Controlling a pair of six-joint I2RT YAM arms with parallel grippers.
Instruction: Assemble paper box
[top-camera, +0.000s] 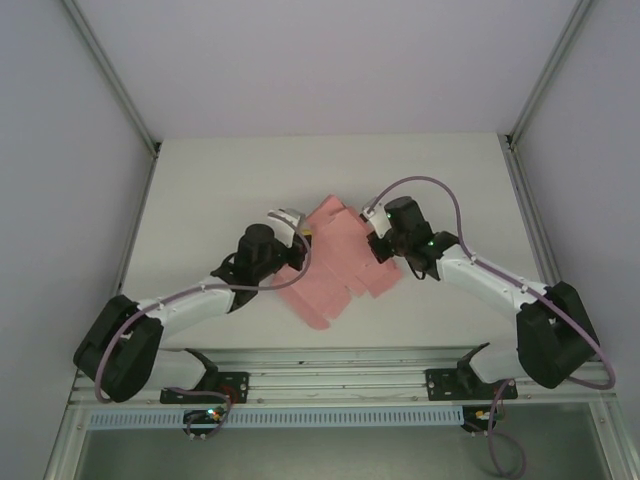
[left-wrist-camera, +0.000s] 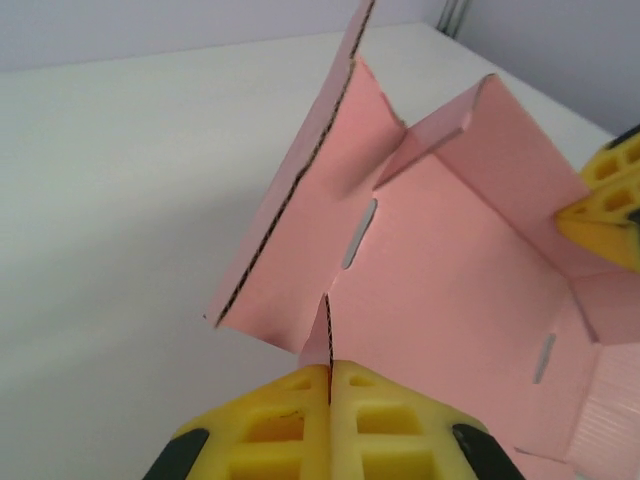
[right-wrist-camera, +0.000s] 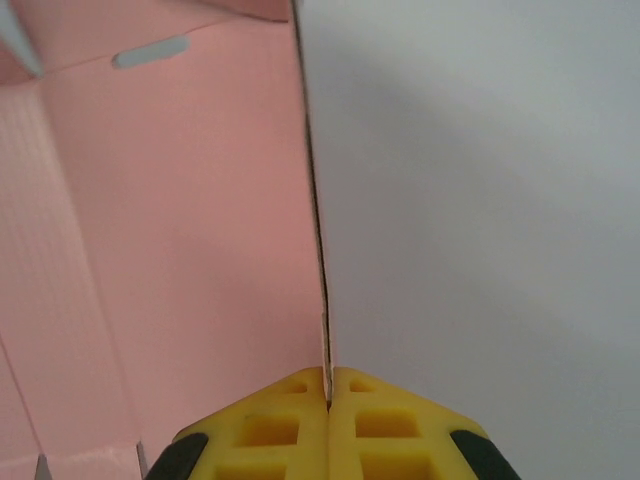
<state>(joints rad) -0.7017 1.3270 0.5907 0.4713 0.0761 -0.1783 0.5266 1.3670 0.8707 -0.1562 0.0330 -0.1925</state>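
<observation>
Left fingers (left-wrist-camera: 270, 430) clamping paper box (left-wrist-camera: 450, 290) flap edge; right fingers (right-wrist-camera: 270, 430) pinching opposite wall. Box lying at centre of table (top-camera: 200, 190), half-folded, two walls standing. Likely pending: folding remaining panels, locking tabs into slots (left-wrist-camera: 360, 233).

Held the white-and-black left arm (top-camera: 190, 300) stretched from 7 o'clock toward centre, the matching right arm (top-camera: 490, 280) from 5 o'clock, wrists facing across the middle. Pinched the yellow-fingered left gripper (left-wrist-camera: 330, 372) tight on a cut edge of the pink thin-card paper box (left-wrist-camera: 450, 260). Clamped the yellow-fingered right gripper (right-wrist-camera: 328, 375) likewise on an upright wall edge.
</observation>
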